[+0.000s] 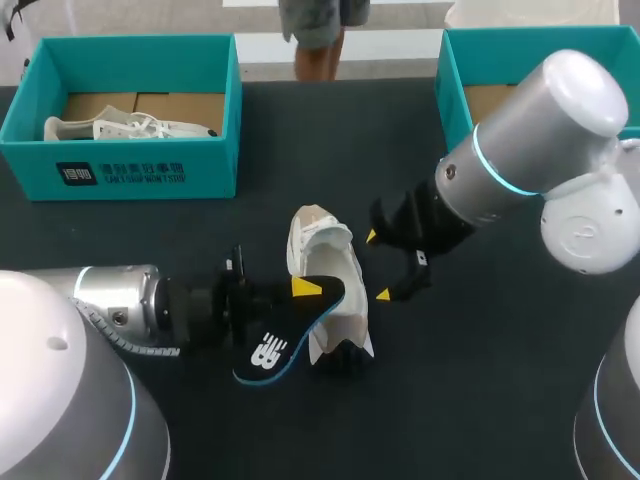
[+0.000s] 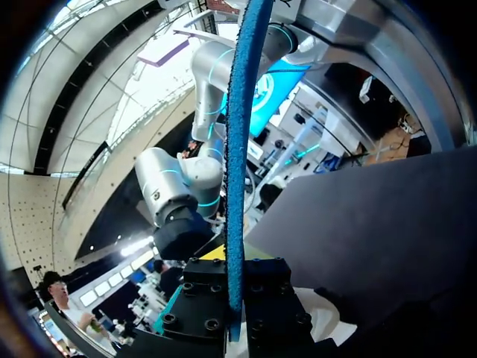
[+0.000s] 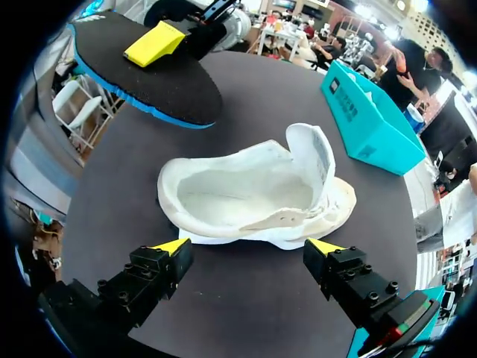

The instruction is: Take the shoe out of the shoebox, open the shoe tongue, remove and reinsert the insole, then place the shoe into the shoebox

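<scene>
Head view first: the white shoe [image 1: 325, 250] lies out of its box on the dark worktop [image 1: 480, 390], about the middle, between my two arms. My left arm comes in low from the left, and its claw [image 1: 305, 295] is clamped on the black insole [image 1: 285, 345], one yellow tip on the upper face and the other finger underneath. The insole has a blue edge and a white mark near its free end, and it is out of the shoe. From this angle its gripped end overlaps the near part of the shoe, and I cannot tell whether the two touch. In the left wrist view the insole [image 2: 238, 149] stands edge-on, pinched between the two black finger blocks of that claw [image 2: 235, 298]. My right arm reaches in from the right. Its claw [image 1: 377, 265] is spread wide and holds nothing, just beside the shoe with its yellow tips pointing at it. In the right wrist view the shoe [image 3: 253, 194] sits just ahead of the open fingers with its mouth facing them. Its tongue [image 3: 309, 153] is folded back and the bare inside is visible. The insole [image 3: 149, 78] shows beyond it there, clear of the shoe. At the far left of the worktop stands a teal shoebox [image 1: 130, 165] with a second white shoe [image 1: 120, 128] lying in it. Another teal box [image 1: 470, 70] stands at the far right.
</scene>
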Robot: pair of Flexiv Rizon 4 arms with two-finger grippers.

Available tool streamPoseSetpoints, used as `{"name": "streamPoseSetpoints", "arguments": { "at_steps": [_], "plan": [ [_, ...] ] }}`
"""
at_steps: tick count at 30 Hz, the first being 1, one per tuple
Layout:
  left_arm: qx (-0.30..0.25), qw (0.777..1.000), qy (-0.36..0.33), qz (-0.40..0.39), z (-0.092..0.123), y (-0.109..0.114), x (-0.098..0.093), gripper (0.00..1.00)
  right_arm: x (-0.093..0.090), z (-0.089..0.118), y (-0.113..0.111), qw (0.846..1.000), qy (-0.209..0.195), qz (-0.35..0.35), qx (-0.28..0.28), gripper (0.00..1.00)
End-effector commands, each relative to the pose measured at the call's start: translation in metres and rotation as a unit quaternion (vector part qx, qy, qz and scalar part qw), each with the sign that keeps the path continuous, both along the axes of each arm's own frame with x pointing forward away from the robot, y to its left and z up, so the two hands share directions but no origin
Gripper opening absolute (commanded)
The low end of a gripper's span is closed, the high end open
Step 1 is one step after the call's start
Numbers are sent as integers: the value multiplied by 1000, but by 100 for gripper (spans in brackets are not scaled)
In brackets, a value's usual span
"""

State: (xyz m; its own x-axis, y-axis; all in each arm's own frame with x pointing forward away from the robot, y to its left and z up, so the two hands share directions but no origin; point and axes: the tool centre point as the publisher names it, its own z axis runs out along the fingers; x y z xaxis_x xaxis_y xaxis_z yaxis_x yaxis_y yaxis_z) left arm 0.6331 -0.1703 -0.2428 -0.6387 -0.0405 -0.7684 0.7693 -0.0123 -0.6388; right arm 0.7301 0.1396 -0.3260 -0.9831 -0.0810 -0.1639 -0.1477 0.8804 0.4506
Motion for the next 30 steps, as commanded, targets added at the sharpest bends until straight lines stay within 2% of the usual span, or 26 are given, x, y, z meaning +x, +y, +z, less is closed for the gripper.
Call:
{"name": "streamPoseSetpoints", "arguments": {
  "at_steps": [1,17,30],
  "plan": [
    [0,1000,4,5,-7,-2,2,0,5,-12,9,1000,-1,0,2,100],
    [0,1000,3,5,-8,-1,2,0,6,-9,10,1000,-11,-2,-9,100],
    [4,1000,16,-9,-29,-33,24,0,6,-9,10,1000,-11,-2,-9,100]
  ]
}}
